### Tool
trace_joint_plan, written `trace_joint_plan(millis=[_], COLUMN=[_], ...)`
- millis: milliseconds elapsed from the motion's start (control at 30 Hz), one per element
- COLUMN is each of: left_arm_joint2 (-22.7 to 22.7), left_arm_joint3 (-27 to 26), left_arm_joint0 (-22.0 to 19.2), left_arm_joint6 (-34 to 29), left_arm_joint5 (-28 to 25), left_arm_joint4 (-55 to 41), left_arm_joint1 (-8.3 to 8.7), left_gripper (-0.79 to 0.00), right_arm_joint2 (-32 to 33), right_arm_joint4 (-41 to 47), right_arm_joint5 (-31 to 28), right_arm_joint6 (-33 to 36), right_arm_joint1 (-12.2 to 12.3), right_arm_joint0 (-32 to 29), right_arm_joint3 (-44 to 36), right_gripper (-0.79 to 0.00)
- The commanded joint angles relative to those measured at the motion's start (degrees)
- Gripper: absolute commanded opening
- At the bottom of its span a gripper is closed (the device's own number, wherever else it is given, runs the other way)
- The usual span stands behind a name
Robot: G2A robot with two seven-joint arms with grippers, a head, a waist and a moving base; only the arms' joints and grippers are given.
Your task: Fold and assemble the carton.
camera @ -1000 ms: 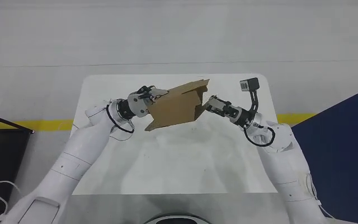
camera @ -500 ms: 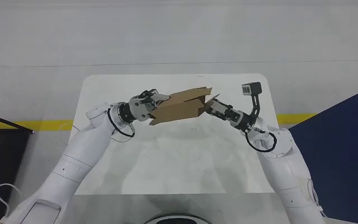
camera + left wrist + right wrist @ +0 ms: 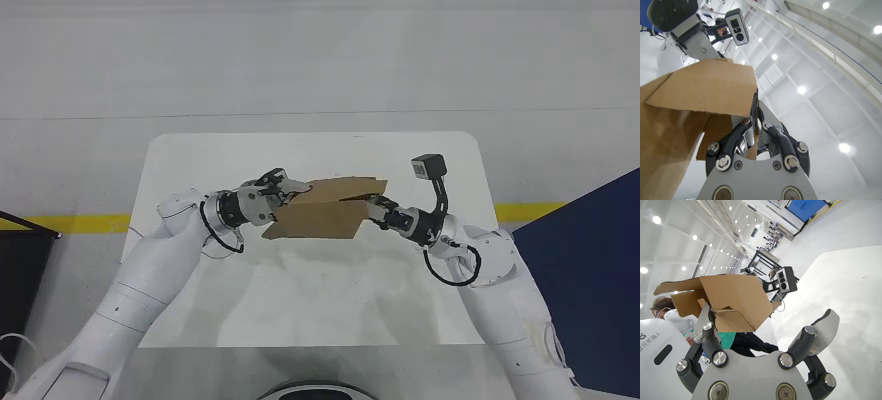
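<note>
The cardboard carton [image 3: 320,212] hangs above the table [image 3: 300,300], long axis spanning arm to arm: left gripper [image 3: 288,189] clenched on its left end, right gripper [image 3: 377,210] spread wide, touching its right end.

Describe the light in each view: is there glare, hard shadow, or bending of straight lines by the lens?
Top view: soft, even light, no glare on the table, and lines look straight. Left wrist view: ceiling lamps burn out as white spots, the beams bow, and part of the carton is in shade. Right wrist view: lamps glare again, and the table edge curves.
</note>
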Motion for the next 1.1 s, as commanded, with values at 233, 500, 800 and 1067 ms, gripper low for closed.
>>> trace_joint_plan(millis=[233, 500, 800, 1067], left_arm_joint2=[-0.47, -0.61, -0.61, -0.61], left_arm_joint3=[0.3, 0.31, 0.31, 0.31], left_arm_joint0=[-0.51, -0.49, -0.49, -0.49], left_arm_joint6=[0.1, 0.39, 0.39, 0.39], left_arm_joint5=[3.38, 3.58, 3.58, 3.58], left_arm_joint4=[3.24, 3.11, 3.11, 3.11], left_arm_joint1=[0.33, 0.34, 0.34, 0.34], left_gripper=[-0.785, -0.785, -0.785, -0.785], right_arm_joint2=[1.08, 1.08, 1.08, 1.08], right_arm_joint4=[-0.38, -0.38, -0.38, -0.38], right_arm_joint5=[-0.34, -0.34, -0.34, -0.34], right_arm_joint6=[0.68, 0.68, 0.68, 0.68], right_arm_joint1=[0.41, 0.41, 0.41, 0.41], right_arm_joint0=[-1.13, -1.13, -1.13, -1.13], right_arm_joint3=[-0.77, -0.77, -0.77, -0.77], right_gripper=[0.0, 0.0, 0.0, 0.0])
